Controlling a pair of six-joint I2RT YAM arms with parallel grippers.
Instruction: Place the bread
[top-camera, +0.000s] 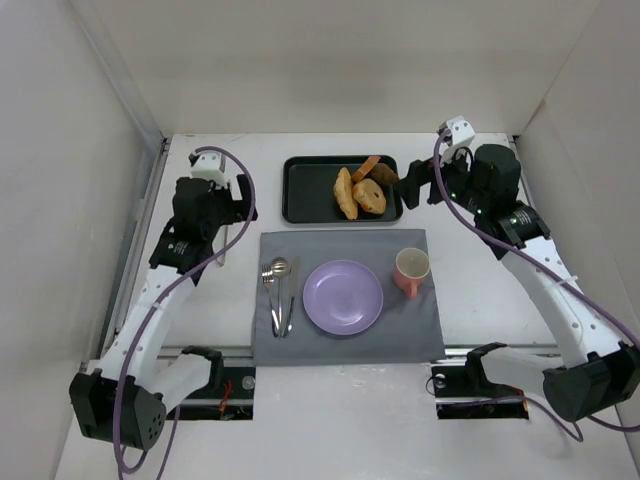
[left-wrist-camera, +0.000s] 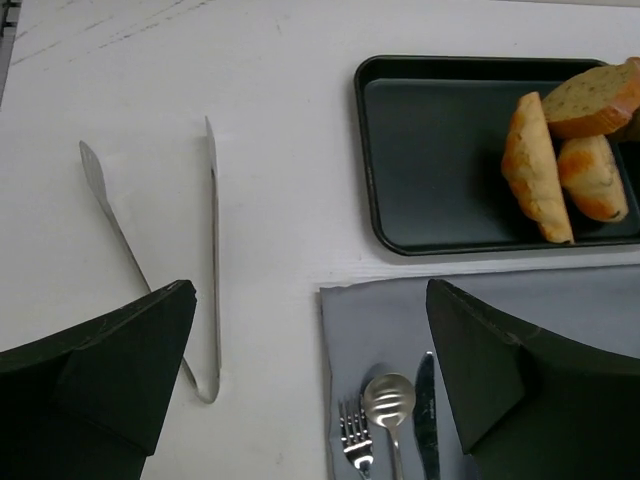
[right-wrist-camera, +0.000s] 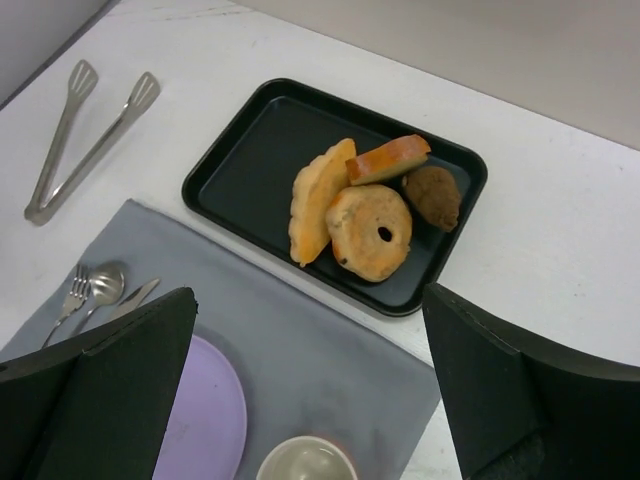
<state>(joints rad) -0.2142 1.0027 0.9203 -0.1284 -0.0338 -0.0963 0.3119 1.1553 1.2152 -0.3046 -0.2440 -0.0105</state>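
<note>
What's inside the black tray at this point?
The black tray holds four pieces toward its right end: the bread, a ring-shaped piece against it, a slice propped on top, and a dark brown chunk. The tray floor beneath them is hidden.

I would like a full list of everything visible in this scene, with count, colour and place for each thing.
table: 1, white, under everything
tray: 1, black, far centre
bread: 1, golden-yellow, in tray, left of the pile
bagel: 1, golden-brown, in tray, beside bread
slice: 1, orange crust, pile's far side
chunk: 1, dark brown, tray's right end
tongs: 1, silver, left of tray
placemat: 1, grey, near centre
fork: 1, silver, placemat's left
spoon: 1, silver, beside fork
knife: 1, silver, beside spoon
plate: 1, purple, mid-placemat
cup: 1, pink, placemat's right
left gripper: 1, black, open, near tongs
right gripper: 1, black, open, right of tray
</note>
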